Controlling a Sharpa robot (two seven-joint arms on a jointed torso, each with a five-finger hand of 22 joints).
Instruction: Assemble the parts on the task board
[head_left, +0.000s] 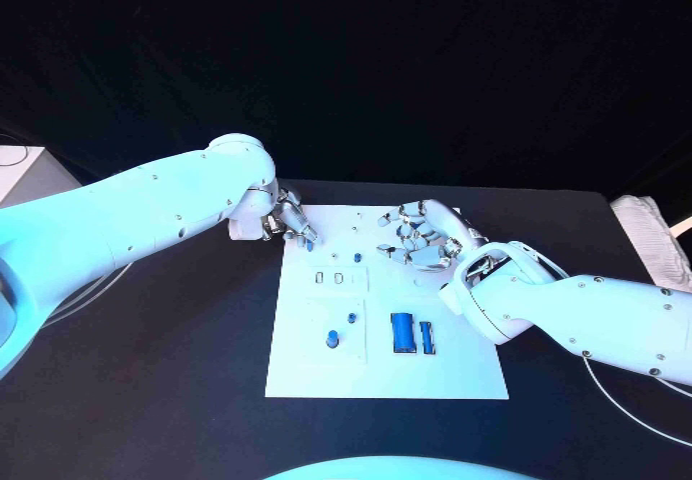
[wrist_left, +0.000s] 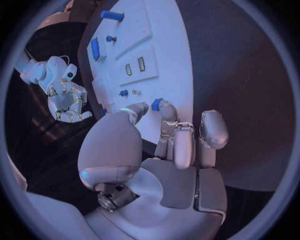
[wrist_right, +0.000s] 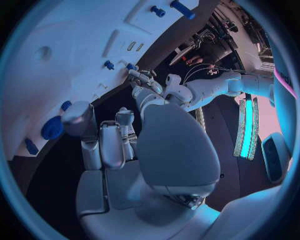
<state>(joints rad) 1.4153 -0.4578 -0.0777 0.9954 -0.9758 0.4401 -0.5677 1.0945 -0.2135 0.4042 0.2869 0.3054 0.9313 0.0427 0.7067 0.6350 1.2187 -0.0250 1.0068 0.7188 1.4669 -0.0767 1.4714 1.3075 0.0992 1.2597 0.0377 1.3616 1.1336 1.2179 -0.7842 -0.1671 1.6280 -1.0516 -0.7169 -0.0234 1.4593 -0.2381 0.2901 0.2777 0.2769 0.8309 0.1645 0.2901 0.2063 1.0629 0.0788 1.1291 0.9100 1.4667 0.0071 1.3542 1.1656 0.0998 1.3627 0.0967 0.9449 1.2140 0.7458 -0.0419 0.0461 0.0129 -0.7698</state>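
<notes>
The white task board lies in the middle of the table. My left hand is at the board's far left corner and has thumb and a finger apart around a small blue part, low over the board; the same blue part shows at the fingertips in the left wrist view. My right hand hovers over the board's far right area, fingers loosely bent and apart, nothing in them. A blue block and a narrow blue bar lie side by side near the front. A blue peg stands to their left.
A tiny blue piece sits on the board between the hands, with two small slots just in front of it. A pale object lies at the table's right edge. Black table surrounds the board.
</notes>
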